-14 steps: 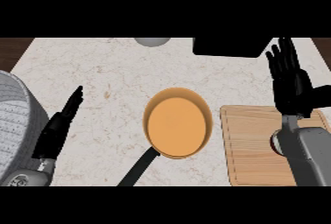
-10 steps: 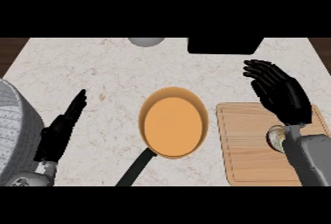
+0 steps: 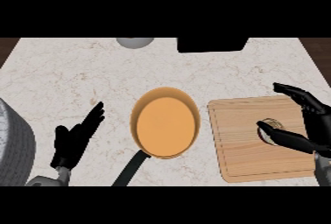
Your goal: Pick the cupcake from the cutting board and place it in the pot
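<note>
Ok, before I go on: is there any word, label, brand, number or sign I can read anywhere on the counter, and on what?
None: no readable text shows in the head view.
The cutting board, the cupcake and the pot carry no words, numbers or signs.
The dark box and the grey round object at the far edge of the counter show no label either.

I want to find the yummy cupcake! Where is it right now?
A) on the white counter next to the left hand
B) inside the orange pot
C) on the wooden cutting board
C: the cupcake sits on the cutting board, close by the right hand, and not in the pot.
</note>
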